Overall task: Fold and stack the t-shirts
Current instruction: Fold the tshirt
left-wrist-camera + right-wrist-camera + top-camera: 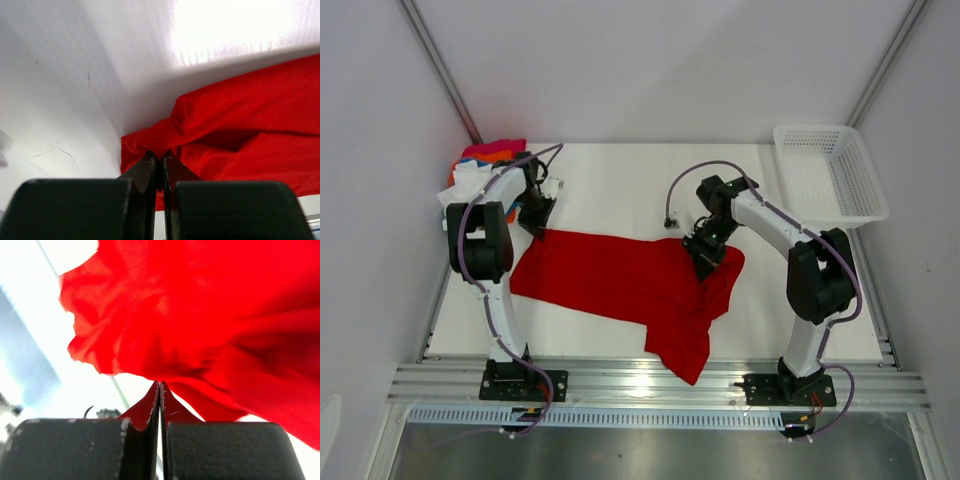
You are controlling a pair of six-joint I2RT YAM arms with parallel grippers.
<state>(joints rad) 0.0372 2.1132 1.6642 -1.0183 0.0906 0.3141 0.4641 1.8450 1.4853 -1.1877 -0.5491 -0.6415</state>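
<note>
A white desk [620, 180] fills the booth, enclosed by plain pale grey walls [670, 60] with slanting metal corner posts [440, 68]. A ribbed aluminium rail [660, 378] runs along its near edge. Bright light glares off the desk in both wrist views.

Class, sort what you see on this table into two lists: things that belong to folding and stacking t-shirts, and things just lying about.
Belongs to the job: red t-shirt, pinched by the left gripper; pile of t-shirts in the far-left corner.
Just lying about: white mesh basket, far right.
</note>
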